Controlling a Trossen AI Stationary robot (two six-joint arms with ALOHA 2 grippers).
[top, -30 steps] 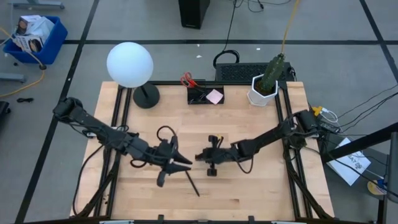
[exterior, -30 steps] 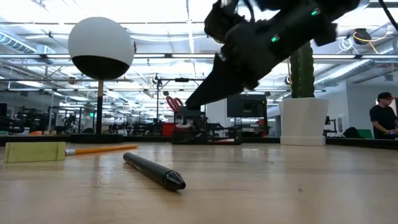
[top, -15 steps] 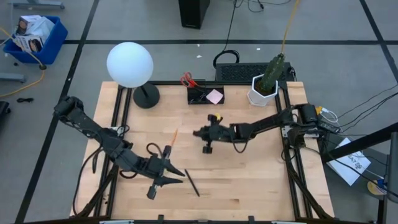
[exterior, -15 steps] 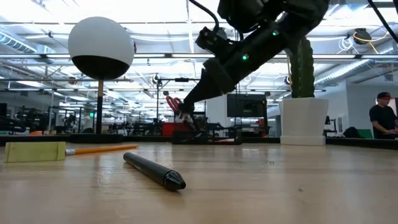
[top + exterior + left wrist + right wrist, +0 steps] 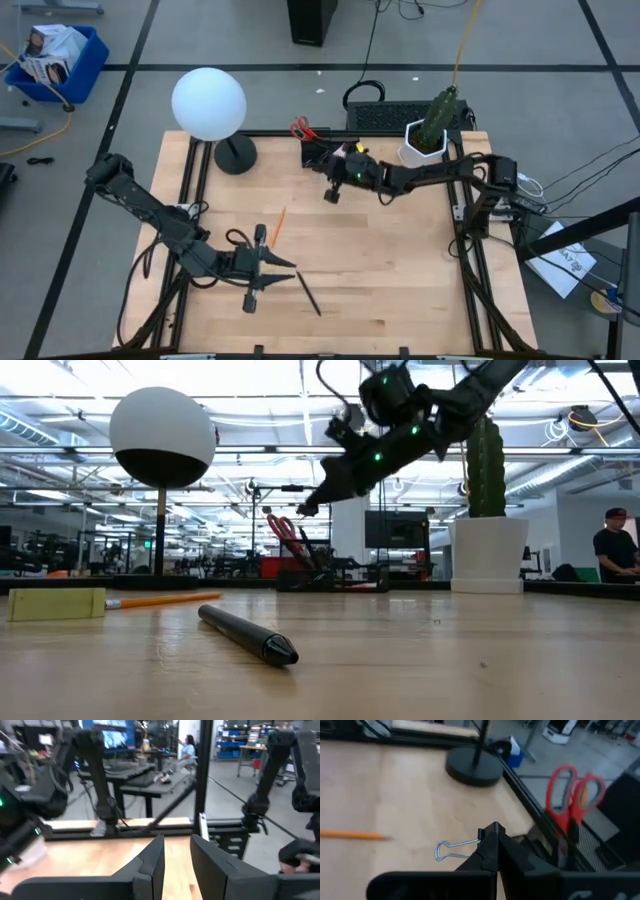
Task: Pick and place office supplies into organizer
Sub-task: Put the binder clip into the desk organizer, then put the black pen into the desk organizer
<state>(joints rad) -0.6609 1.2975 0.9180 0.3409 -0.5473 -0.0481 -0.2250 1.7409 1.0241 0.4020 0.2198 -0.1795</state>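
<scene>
Right gripper (image 5: 492,840) pinches small black binder clip (image 5: 465,847) with silver wire handles, above black rectangular organizer (image 5: 322,155) holding red-handled scissors (image 5: 572,795); left gripper (image 5: 283,268) narrowly parted, empty, beside black pen (image 5: 309,293)

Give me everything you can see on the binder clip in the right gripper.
The binder clip is small, with a black body pinched between the shut right gripper fingers; only its silver wire handle loops show clearly, sticking out sideways. It touches nothing but the fingers and is carried in the air, above the table beside the organizer, near the red scissors.
</scene>
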